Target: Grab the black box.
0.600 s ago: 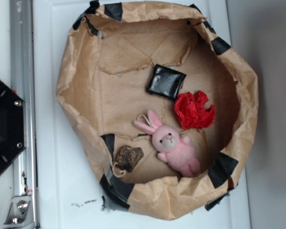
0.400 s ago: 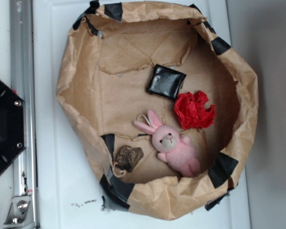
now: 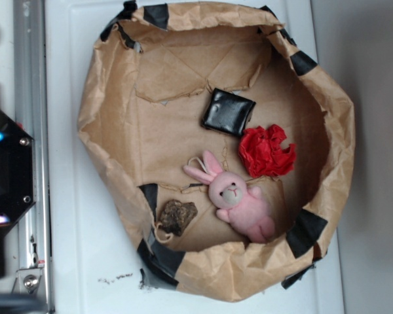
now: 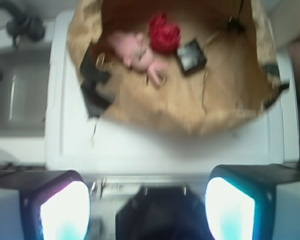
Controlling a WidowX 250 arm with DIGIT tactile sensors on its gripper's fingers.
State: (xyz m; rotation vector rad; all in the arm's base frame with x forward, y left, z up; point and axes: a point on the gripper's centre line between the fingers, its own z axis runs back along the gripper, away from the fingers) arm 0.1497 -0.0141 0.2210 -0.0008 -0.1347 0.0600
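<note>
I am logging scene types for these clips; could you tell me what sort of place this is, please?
Probably a lab bench made up as a toy kitchen: a white moulded counter with a sink beside it, and a taped brown paper bag serving as a bin for the black box and toys.

Exterior: even soft light, sharp, glare glinting on black box (image 3: 228, 112) | left edge smearing with blur | Wrist: whole picture blurring, gripper (image 4: 148, 210) pads (image 4: 65, 210) glowing overexposed white-cyan

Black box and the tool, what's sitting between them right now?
In the wrist view, the open tool hangs outside the paper bag. Between it and the black box lie white tabletop, the bag's near wall and bare bag floor; no object intervenes.
</note>
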